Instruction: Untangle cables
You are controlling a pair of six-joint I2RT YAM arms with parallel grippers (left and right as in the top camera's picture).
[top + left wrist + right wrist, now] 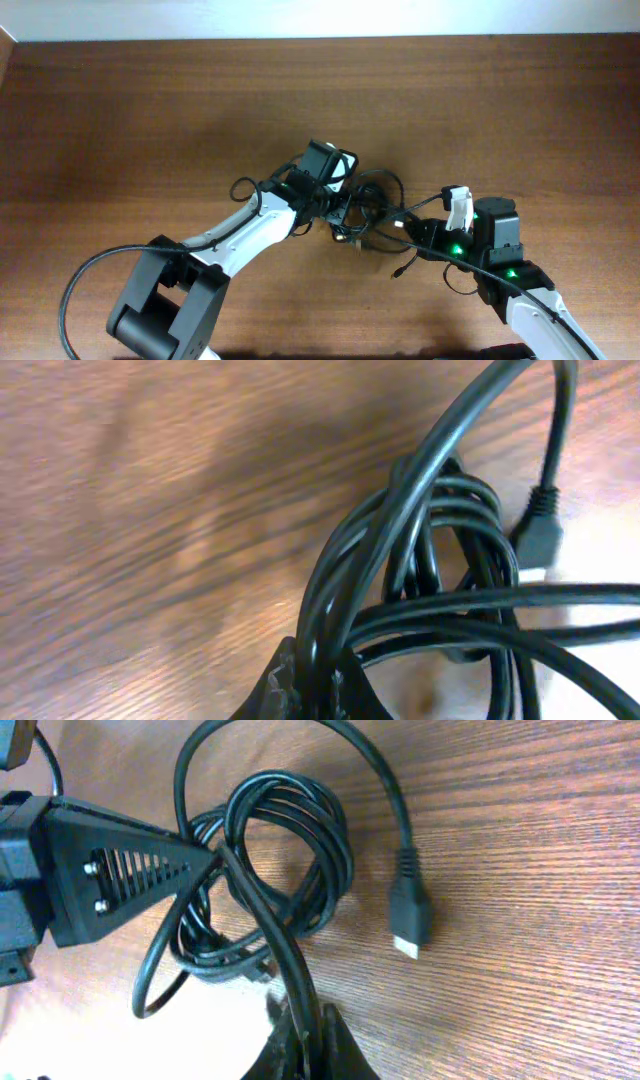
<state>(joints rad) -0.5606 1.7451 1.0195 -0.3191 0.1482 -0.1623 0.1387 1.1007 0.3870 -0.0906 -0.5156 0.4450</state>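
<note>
Left gripper (312, 685): clamped on bunched cables (430, 570) at 6 o'clock of its view.
Right gripper (303, 1038): pinched shut on one strand.
Cables' place: knotted coil between both grippers, near centre of table (130, 120).
Progress: early; one plug (410, 915) lay free at 3 o'clock of the coil; knot not yet undone.

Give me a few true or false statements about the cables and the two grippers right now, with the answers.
1. The left gripper and the right gripper are both shut on the cables. True.
2. The cables lie apart in straight lines. False: they loop through one another in a tangle.
3. One plug with a pale metal tip sticks out free of the tangle. True.
4. The table is white plastic. False: it is brown wood grain.
</note>
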